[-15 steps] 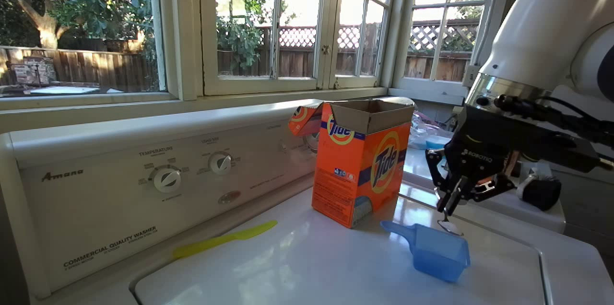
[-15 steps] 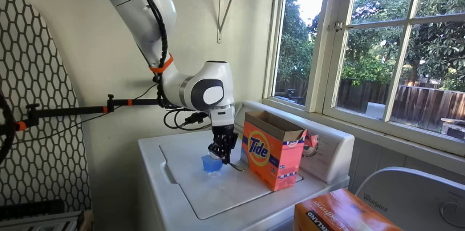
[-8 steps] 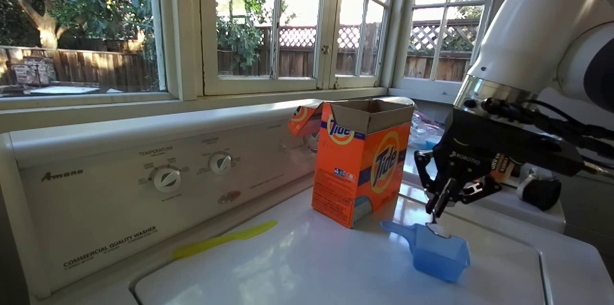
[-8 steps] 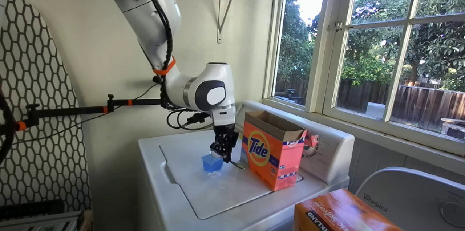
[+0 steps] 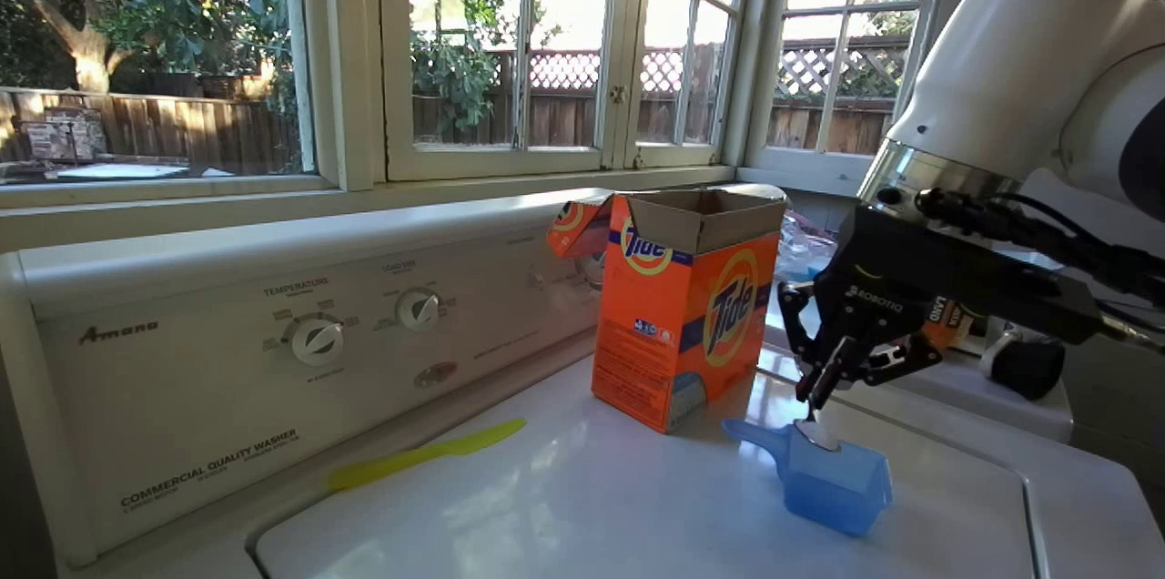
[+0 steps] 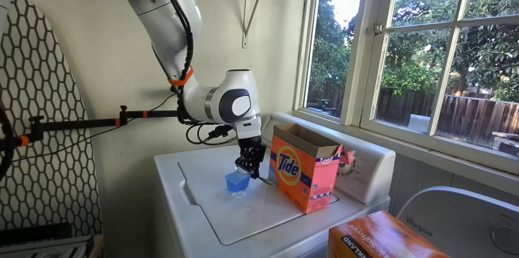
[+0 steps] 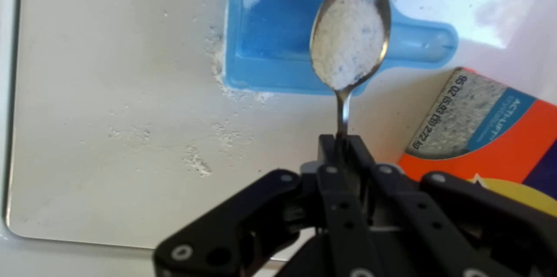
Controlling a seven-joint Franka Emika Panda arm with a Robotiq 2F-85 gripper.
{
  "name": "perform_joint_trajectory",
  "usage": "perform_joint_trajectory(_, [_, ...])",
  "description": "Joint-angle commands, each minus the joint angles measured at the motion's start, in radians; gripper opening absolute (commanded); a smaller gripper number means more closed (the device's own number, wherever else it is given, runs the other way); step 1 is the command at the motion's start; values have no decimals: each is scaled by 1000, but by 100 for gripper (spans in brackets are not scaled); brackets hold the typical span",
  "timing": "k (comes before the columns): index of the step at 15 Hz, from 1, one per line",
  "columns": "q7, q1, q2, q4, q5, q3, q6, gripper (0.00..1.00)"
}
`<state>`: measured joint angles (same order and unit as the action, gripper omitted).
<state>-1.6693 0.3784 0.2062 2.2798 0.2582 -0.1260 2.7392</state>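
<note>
My gripper is shut on the handle of a metal spoon; its bowl carries a heap of white powder with blue specks. Seen in the wrist view, the bowl overlaps the handle end of a blue plastic scoop. A small white patch shows inside the scoop, in the corner away from its handle. In both exterior views the gripper points down close above the scoop, with the spoon tilted. An orange Tide box, its top unsealed, stands beside them.
Spilled powder dots the white washer lid. A yellow-green knife-shaped utensil lies by the control panel. Another orange box is in the foreground of an exterior view, near a second machine.
The gripper has carried the loaded spoon sideways toward the Tide box, and the bowl has shifted toward the scoop's handle side. The scoop and box have stayed put.
</note>
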Motion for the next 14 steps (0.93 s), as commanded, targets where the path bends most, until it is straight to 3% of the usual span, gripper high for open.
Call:
perform_joint_trajectory(1, [-94,31,-32,45,90,32,75,2])
perform_joint_trajectory(14, [-251,55,-90,148,331,108,252,2])
